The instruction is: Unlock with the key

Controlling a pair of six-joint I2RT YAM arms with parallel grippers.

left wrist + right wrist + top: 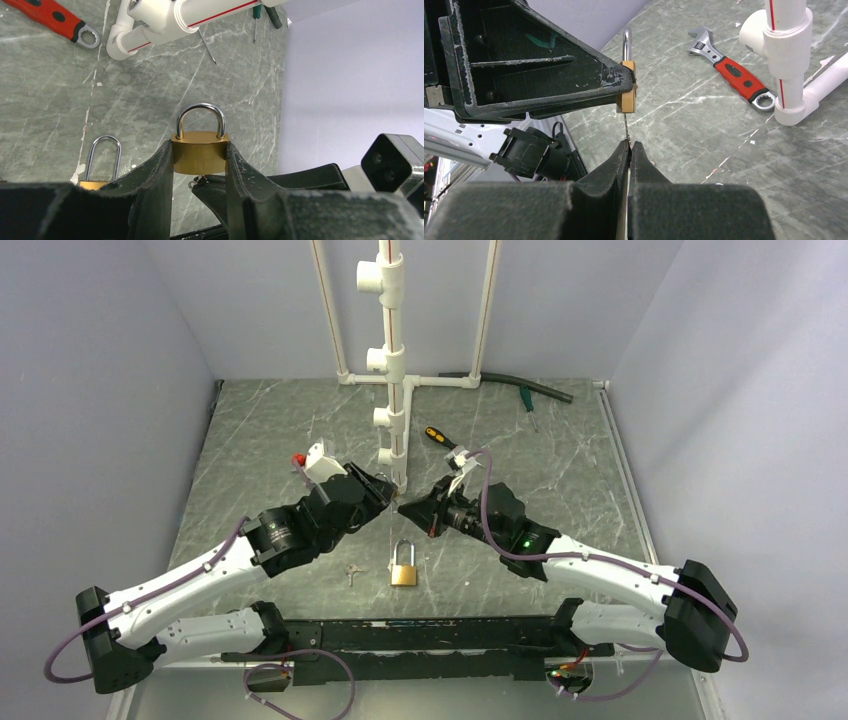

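While the left gripper (199,146) held the small brass padlock (200,159) clear of the table (60,100), its jaws stood partly open. They pressed against the two sides of the lock body, and the steel shackle pointed away from the wrist with both legs seated. The right gripper (630,146) met it from the keyhole side. Its jaws were squeezed fully together, pinching the key (626,126) by its head, so only the thin silver blade showed past the fingertips. That blade ran straight to the underside of the small padlock and touched it near the middle; how far it sat in the keyhole could not be told. Seen from above, the two grippers came nose to nose just in front of the foot of the white pipe stand (393,360). A larger brass padlock (403,568) lay flat on the table nearer the arm bases, apart from both grippers. The red-handled wrench (730,71) lay beside the pipe stand, and the black-and-yellow screwdriver (440,437) lay beyond the right gripper
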